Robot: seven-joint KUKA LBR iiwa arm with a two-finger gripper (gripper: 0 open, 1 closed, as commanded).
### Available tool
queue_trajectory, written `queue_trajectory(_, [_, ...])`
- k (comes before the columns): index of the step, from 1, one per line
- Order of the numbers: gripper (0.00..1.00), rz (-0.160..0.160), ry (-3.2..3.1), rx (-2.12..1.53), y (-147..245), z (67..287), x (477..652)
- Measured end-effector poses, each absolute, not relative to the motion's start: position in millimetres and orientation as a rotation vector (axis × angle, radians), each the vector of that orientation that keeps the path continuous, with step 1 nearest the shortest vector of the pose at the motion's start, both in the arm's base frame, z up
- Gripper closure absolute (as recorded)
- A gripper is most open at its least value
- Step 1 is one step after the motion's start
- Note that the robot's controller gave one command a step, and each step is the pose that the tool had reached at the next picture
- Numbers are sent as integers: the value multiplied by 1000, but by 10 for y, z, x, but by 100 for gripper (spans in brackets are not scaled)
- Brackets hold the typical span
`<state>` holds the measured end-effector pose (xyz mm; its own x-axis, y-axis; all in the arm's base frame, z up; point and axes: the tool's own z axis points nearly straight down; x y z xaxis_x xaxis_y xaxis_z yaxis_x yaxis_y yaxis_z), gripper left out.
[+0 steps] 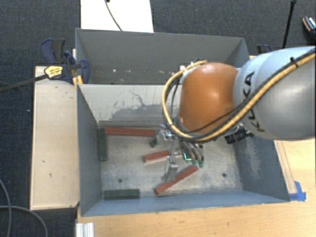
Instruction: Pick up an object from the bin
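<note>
Observed: the arm (276,98) enters the grey metal bin (148,53) from the view's right. Its wrist carries an orange cover (207,100) with looped cables (170,100) round it. The claw (172,171) hangs below that cover, low over the bin floor and slightly toward the near wall from the middle.

Claw state: cannot tell. The wrist and cover hide most of it from above, so neither a released nor a clenched state can be confirmed. Nothing is seen grasped.

Item nearest the claw: a slanted red-brown bar (176,180) lies flat on the floor directly beneath and just nearward of the claw. It runs from lower left to upper right in the view. The claw's tip appears to meet the bar's upper edge, but actual contact cannot be confirmed.

Other items, relative to the claw:
- A short red-brown bar (157,156) lies just beside it, on the far-left side, flat and slightly tilted.
- A long red-brown bar (129,131) lies farther off toward the rear wall and to the left, roughly parallel to that wall.
- A dark green bar (102,144) lies well apart to the left, lengthwise along the left wall.
- A second dark green bar (121,194) lies well apart to the near left, along the front wall.

All five items lie singly on the floor, with no heap.
</note>
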<state>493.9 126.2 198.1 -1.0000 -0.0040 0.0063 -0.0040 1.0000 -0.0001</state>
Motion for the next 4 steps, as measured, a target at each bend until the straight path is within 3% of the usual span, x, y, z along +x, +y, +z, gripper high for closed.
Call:
queue_trajectory(1, [0, 0, -3144, 13, 647, 678, 5587])
queue_trajectory(2, [0, -1, -3147, 119, 630, 1018, 5545])
queue_trajectory(3, [0, -3, -3150, -5, 602, 1055, 5541])
queue_trajectory(4, [0, -1, -3140, 118, 630, 698, 5509])
